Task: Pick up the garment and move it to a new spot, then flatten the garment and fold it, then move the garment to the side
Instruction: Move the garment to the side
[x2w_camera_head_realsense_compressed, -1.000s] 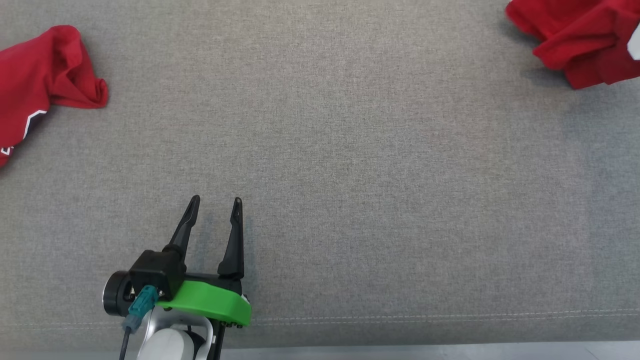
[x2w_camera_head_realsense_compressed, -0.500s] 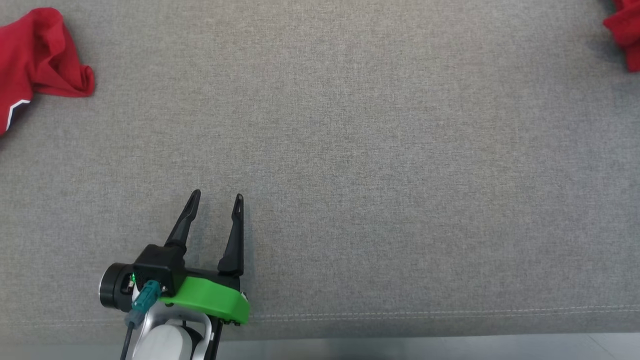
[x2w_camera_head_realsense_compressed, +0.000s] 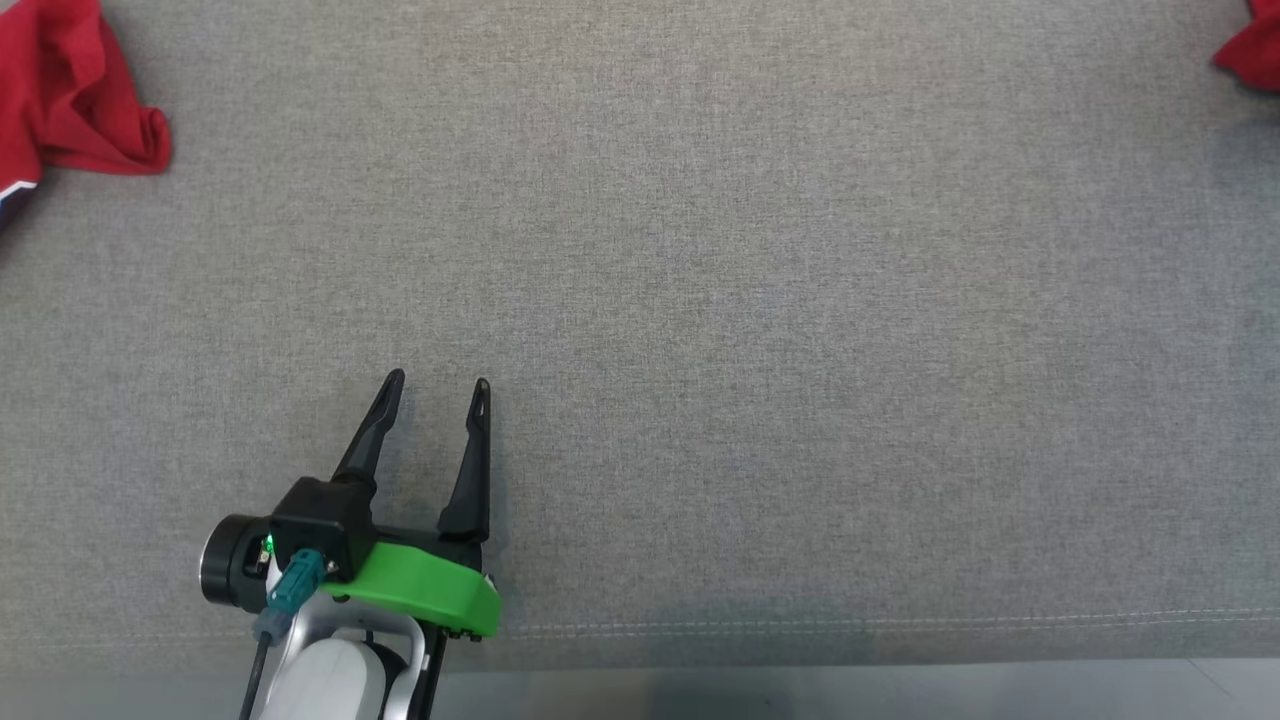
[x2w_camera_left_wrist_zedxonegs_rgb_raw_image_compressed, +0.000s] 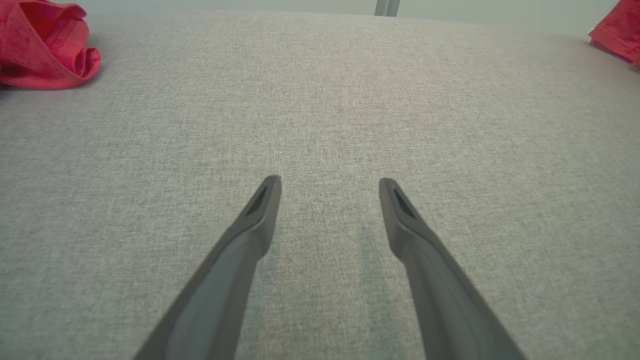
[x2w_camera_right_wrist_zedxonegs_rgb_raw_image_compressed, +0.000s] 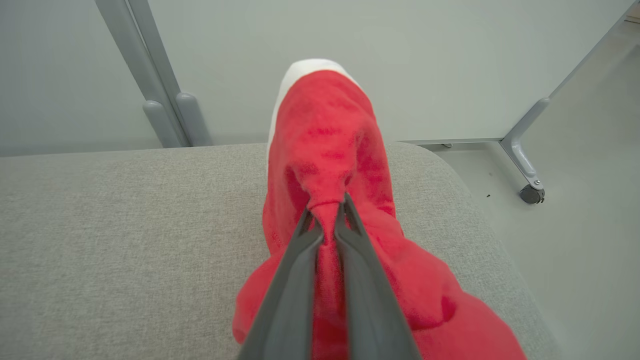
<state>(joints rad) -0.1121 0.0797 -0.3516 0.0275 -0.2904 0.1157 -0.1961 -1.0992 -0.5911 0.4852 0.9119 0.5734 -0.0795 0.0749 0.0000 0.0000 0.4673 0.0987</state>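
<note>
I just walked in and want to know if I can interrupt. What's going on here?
A two-armed robot is handling clothes on a grey padded surface. Its right gripper is shut on a fold of a bunched red garment near the surface's rounded corner. The left gripper hovers open, holding nothing. A second red cloth lies crumpled at the far left.

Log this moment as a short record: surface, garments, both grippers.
surface: grey fabric surface, with a stitched seam along its near edge
left arm: left gripper open, nothing between its fingers, over bare fabric
right arm: right gripper shut on held garment
held cloth: red with a white part, bunched, near the surface's rounded corner
other cloth: second red garment, crumpled at the far left, apart from the left gripper
</note>
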